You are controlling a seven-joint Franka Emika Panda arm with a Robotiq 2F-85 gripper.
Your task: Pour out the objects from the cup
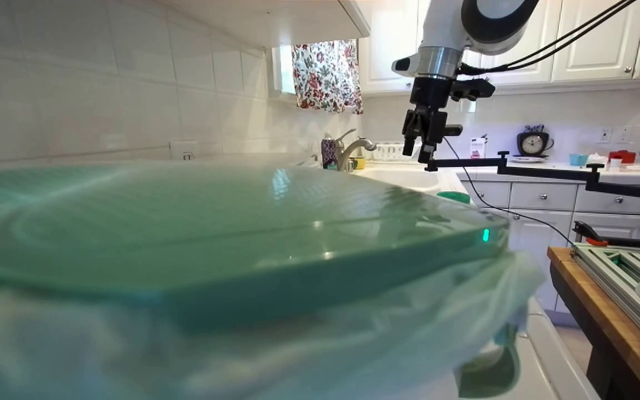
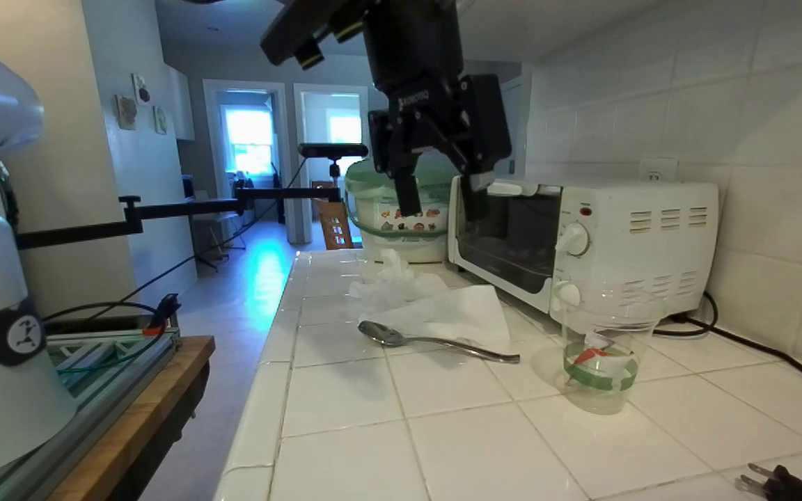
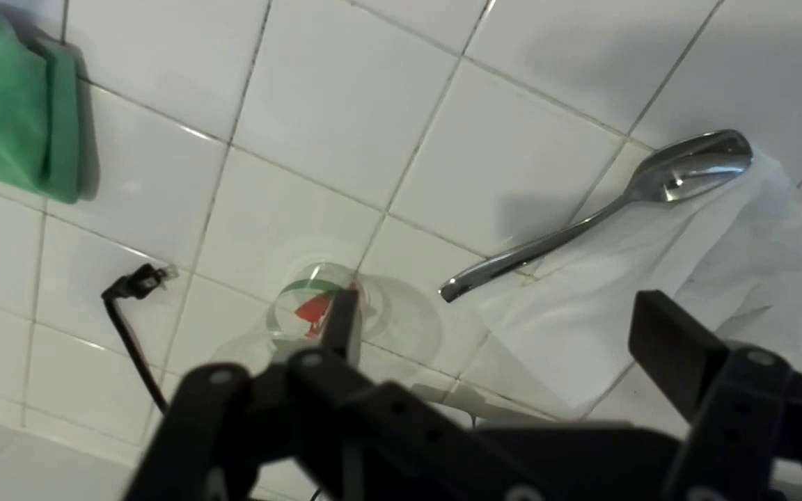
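The cup (image 2: pixel 596 390) is clear plastic with a green band and stands upright on the white tiled counter in front of the toaster oven. Red and white objects (image 2: pixel 592 353) lie inside it. In the wrist view the cup (image 3: pixel 289 309) is at lower left, partly covered by one finger. My gripper (image 2: pixel 442 200) is open and empty, pointing down above the counter, higher than the cup and apart from it. Its spread fingers also show in the wrist view (image 3: pixel 502 330) and in an exterior view (image 1: pixel 418 151). There the cup is hidden, with a large blurred green-lidded container (image 1: pixel 242 222) in front.
A metal spoon (image 2: pixel 443 342) lies partly on a white paper towel (image 2: pixel 464 313). A white toaster oven (image 2: pixel 638 236) stands against the wall. A black plug (image 3: pixel 138 280) and a green cloth (image 3: pixel 11 111) lie on the counter. A sink faucet (image 1: pixel 356 150) stands farther back.
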